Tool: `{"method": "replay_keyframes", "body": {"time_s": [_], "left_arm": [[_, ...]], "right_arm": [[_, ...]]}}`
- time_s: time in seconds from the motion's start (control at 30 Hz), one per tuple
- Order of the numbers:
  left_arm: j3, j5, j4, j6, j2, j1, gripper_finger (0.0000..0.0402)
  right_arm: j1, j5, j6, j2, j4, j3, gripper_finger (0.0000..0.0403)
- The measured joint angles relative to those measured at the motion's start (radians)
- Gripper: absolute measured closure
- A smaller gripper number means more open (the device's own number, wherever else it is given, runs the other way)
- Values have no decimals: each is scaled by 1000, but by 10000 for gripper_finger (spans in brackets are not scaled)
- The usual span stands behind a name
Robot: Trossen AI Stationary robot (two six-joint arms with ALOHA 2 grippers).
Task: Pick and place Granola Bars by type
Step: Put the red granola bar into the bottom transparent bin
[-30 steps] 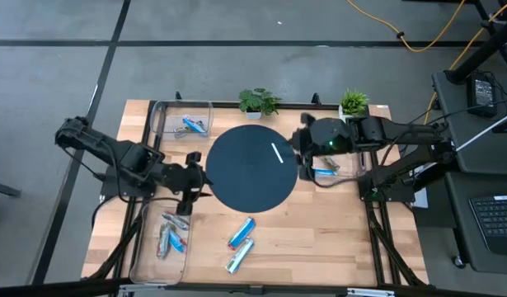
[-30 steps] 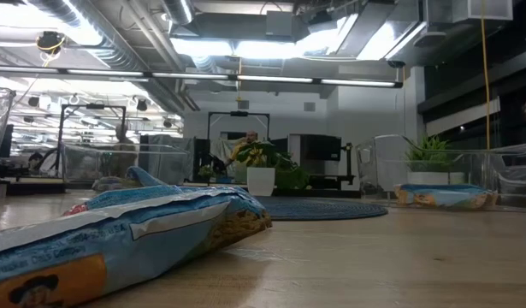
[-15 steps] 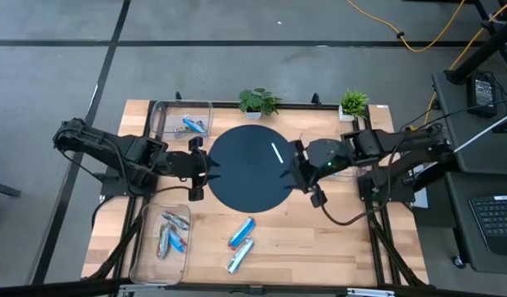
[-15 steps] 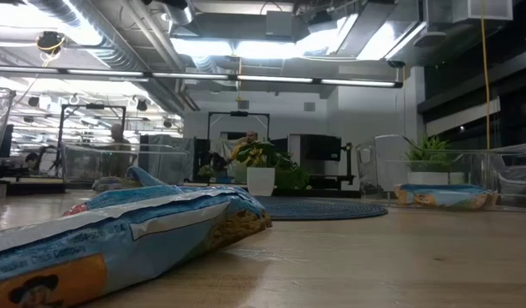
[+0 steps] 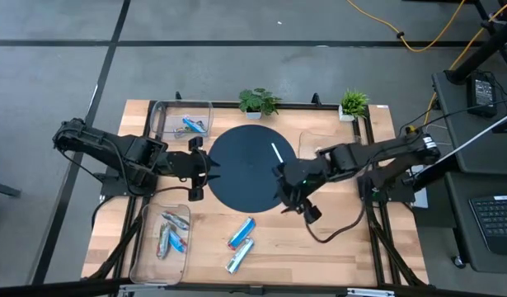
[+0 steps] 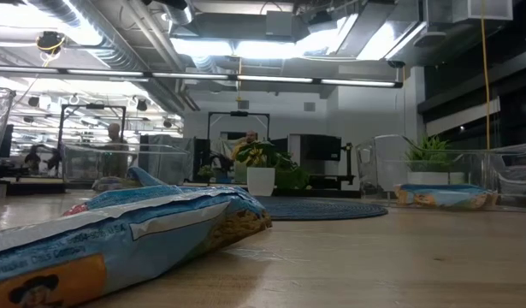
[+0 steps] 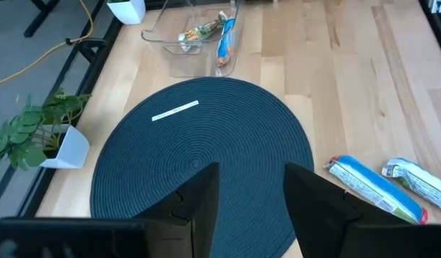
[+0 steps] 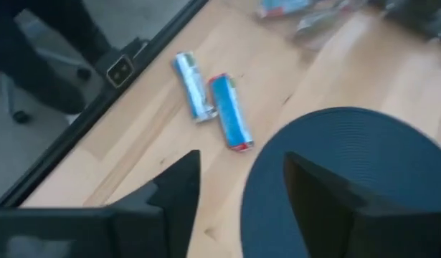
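Observation:
Two blue foil Granola Bars point(image 5: 241, 233) point(image 5: 239, 254) lie side by side on the wood near the table's front edge; they also show in the right wrist view as bars point(image 8: 229, 111) point(image 8: 191, 86). More bars lie in the far-left bin point(image 5: 194, 125), the near-left bin point(image 5: 169, 235) and the right bin point(image 6: 442, 195). My right gripper point(image 5: 288, 196) hangs open and empty over the round dark mat's point(image 5: 249, 169) near right edge. My left gripper point(image 5: 195, 172) stands open and empty at the mat's left edge.
Clear plastic bins stand at the far left point(image 5: 164, 124), near left point(image 5: 142, 247) and right point(image 5: 319, 142). Two potted plants point(image 5: 257, 102) point(image 5: 353, 103) sit at the far edge. A white stick-like mark point(image 5: 277, 153) lies on the mat. Bare wood lies around the two loose bars.
My right gripper has swung from above the right bin toward the table's near left, sinking and rolling, and now hangs over the mat's near right edge. My left gripper has swung a little from the near-left bin toward the mat, then kept still.

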Motion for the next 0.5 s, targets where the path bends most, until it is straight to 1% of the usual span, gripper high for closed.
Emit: {"method": "replay_keyframes", "body": {"time_s": [0.1,0.23,0.37,0.5], "left_arm": [[0,10,0,0,0,0,256],[0,10,-1,0,0,0,256],[0,17,-1,0,-5,0,256],[0,23,-1,0,-13,0,256]], "right_arm": [[15,7,-17,41,-1,0,168],[35,100,-78,87,-3,0,130],[51,168,-102,121,7,0,116],[51,157,-94,154,65,0,116]]}}
